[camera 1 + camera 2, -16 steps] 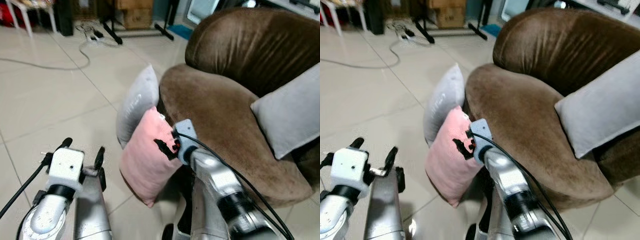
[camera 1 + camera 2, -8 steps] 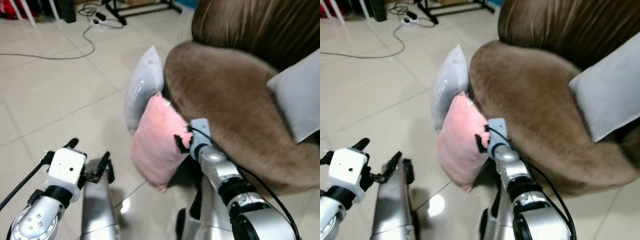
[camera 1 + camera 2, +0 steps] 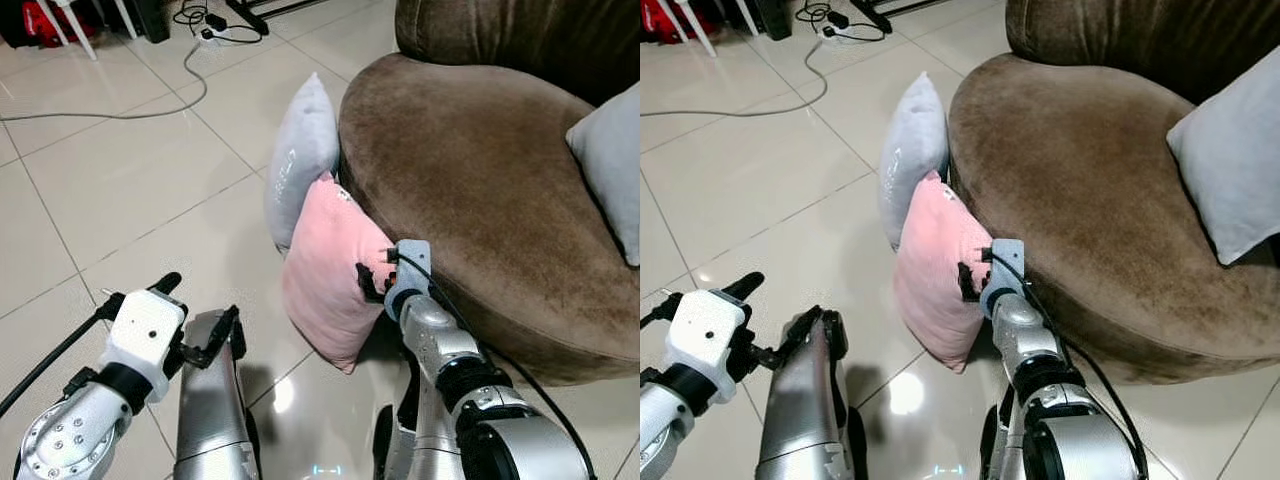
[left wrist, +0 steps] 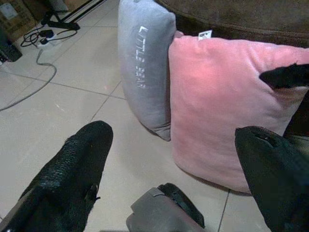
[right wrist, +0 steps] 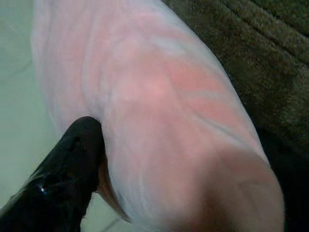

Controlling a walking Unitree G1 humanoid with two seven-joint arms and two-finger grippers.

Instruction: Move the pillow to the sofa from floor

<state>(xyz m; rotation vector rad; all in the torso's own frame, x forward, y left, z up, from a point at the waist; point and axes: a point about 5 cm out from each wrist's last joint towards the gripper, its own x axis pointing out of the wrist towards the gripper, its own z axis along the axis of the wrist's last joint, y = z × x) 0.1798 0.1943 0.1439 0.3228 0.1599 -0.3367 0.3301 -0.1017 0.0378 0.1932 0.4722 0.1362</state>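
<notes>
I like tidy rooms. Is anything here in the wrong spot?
Yes. A pink pillow and a grey pillow stand on the tiled floor, leaning against the brown sofa instead of lying on it. The right gripper is pressed to the pink one.

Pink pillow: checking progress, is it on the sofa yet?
No. The pink pillow stands on the floor, leaning against the sofa.

Pink pillow: soft, square, plush fabric, small white tag at its upper corner. Standing on edge on the tiled floor, tilted, its top leaning against the front edge of the brown sofa. Grey pillow stands upright just beyond it, touching it. Sofa: brown plush, rounded seat, to the right; a light grey cushion rests on its far right.
</notes>
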